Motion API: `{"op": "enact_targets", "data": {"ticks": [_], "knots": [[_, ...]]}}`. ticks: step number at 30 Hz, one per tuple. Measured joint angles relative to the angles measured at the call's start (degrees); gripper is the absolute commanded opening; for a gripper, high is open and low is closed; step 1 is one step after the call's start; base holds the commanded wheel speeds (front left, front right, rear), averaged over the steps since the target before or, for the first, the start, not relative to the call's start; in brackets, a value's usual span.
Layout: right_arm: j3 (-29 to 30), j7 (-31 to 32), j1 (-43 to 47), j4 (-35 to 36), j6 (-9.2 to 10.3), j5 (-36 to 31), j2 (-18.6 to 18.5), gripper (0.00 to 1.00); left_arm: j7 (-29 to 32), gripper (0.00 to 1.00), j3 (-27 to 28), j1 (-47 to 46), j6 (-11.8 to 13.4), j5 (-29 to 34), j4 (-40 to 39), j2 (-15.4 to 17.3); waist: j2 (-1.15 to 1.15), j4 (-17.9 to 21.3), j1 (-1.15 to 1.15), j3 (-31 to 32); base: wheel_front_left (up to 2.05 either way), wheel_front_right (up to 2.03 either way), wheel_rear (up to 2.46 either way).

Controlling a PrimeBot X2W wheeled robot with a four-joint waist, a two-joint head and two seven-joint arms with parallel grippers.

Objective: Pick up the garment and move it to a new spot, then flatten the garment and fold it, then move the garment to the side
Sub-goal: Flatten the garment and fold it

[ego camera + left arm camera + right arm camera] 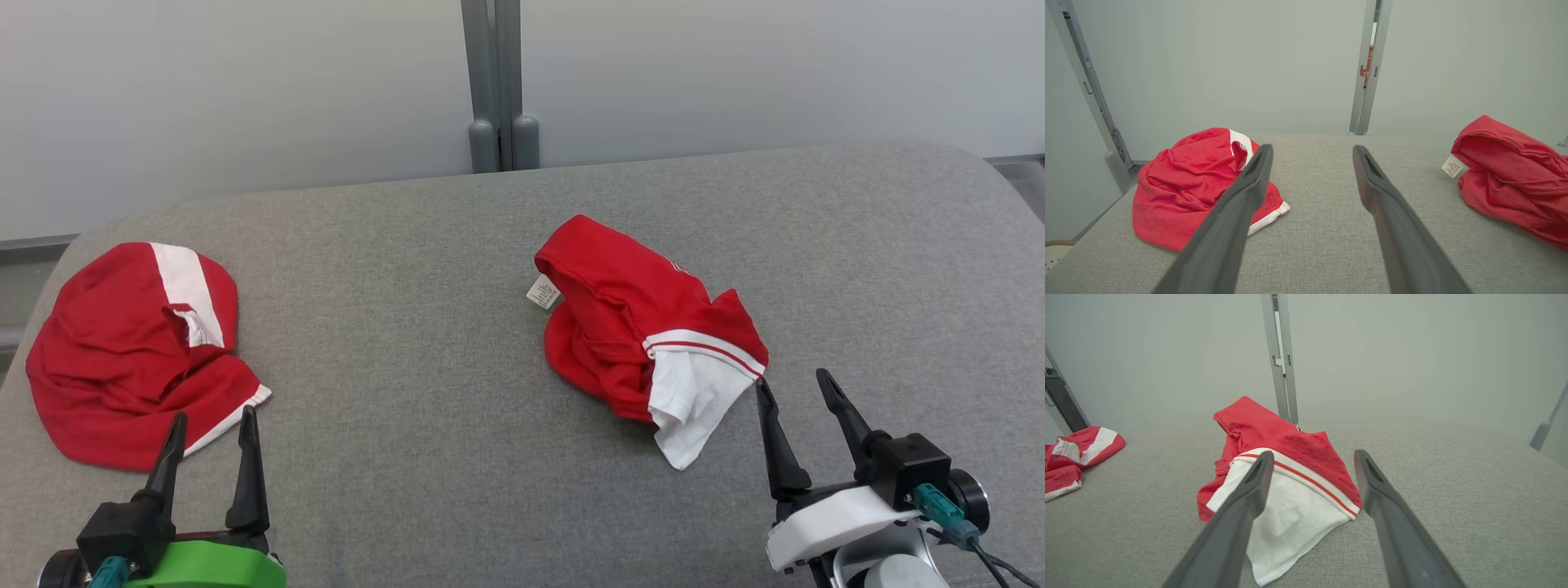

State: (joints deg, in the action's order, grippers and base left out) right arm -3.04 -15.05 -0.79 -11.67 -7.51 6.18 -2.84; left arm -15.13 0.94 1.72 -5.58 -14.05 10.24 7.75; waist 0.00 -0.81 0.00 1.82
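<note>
Here the crumpled red-and-white garment lies mid-worktop, its long axis slanting from far left to a white flap at the near right. The right hand hovers just beside that flap, fingers wide. The left hand, also wide and well apart from it, sits by a second red garment.

left tool: dark fingers, green mount | right tool: white mount, teal connector
</note>
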Motion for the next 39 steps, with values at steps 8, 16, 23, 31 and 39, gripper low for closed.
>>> {"op": "enact_targets", "data": {"ticks": [8,16,23,31,39], "knots": [[-0.02,-0.01,0.18,0.0,0.0,-0.01,0.0,1.0,0.0,1.0,0.34,0.02,-0.34,0.36,0.13,-0.46,0.0,-0.32,0.0,-0.01,0.0,0.0,0.0],[-0.18,0.0,0.18,-0.02,0.01,0.0,0.0,1.0,0.0,1.0,0.47,0.02,-0.53,0.6,0.4,-0.82,0.0,-0.7,0.0,-0.22,0.0,0.0,0.0],[-3.08,0.0,-0.64,-0.59,0.0,0.08,0.01,1.0,0.0,1.0,0.53,0.01,-0.8,0.81,0.73,-1.07,0.0,-1.1,0.0,-0.37,0.0,0.0,0.0],[-7.09,0.08,-4.82,-3.81,0.0,-0.3,0.04,1.0,0.0,1.0,-0.3,-0.18,-0.99,1.09,1.14,-1.48,0.0,-2.16,0.0,-0.83,0.0,0.0,0.0],[-7.12,0.85,-10.26,-11.81,0.0,-1.85,0.03,1.0,0.0,1.0,-0.88,-0.87,-1.3,1.19,1.45,-1.77,0.0,-3.74,0.0,-2.15,0.0,0.0,0.0]]}}
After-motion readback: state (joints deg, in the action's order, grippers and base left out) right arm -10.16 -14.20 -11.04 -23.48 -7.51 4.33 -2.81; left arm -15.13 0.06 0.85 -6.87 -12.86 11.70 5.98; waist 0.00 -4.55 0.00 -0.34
